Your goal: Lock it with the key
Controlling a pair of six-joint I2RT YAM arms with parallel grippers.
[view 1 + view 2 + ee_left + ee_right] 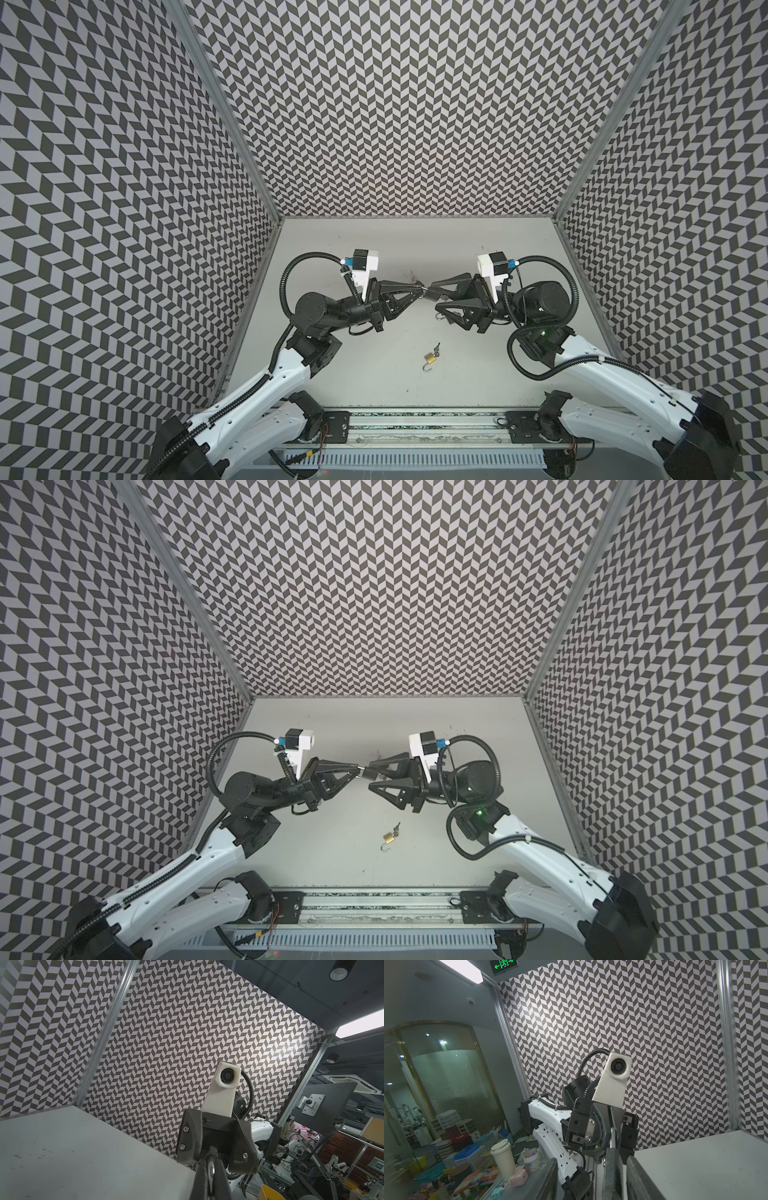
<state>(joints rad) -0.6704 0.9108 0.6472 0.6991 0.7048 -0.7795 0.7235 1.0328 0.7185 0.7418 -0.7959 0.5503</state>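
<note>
I have both arms meeting tip to tip above the tabletop (374,249). My left fingers (401,286) are pressed together on the metal shackle of the dark padlock (432,296). In the left wrist view the shackle (212,1165) sits pinched right at their tips. The padlock body hangs clear of the tabletop, just past the left fingertips and in between my right fingers (453,309).

Those right fingers stand apart, one on each side of the body. In the right wrist view the dark padlock (612,1167) is upright between them. There is a clear gap to one finger and only a narrow gap to the other, so they are not clamping it.

In both top views a brass padlock (430,357) lies flat on the tabletop, well apart from both sets of fingertips, below them and nearer the arm bases. Its shackle is swung open. A small bunch of keys (436,348) touches the end of its body that faces the fingers. It is too small for me to tell whether a key is seated in the keyhole.
</note>
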